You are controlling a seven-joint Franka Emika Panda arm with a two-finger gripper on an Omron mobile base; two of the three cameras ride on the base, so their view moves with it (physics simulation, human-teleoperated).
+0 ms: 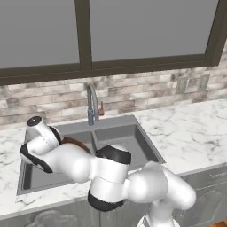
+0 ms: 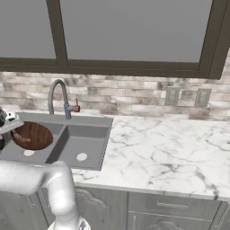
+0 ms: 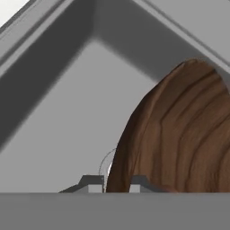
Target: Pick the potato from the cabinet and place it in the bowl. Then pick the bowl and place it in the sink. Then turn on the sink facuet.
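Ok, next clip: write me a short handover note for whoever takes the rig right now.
Gripper: shut on the bowl's rim, one of the fingers on either side of it, low inside the sink.
Bowl: in the left basin of the sink, above the drain; whether it rests on the bottom I cannot tell.
Potato: none to be seen in the bowl.
Faucet: behind the divider between the basins, its red lever untouched, no water running.
Done: bowl brought into the sink.
Left: let go of the bowl, lift clear, turn on the faucet.
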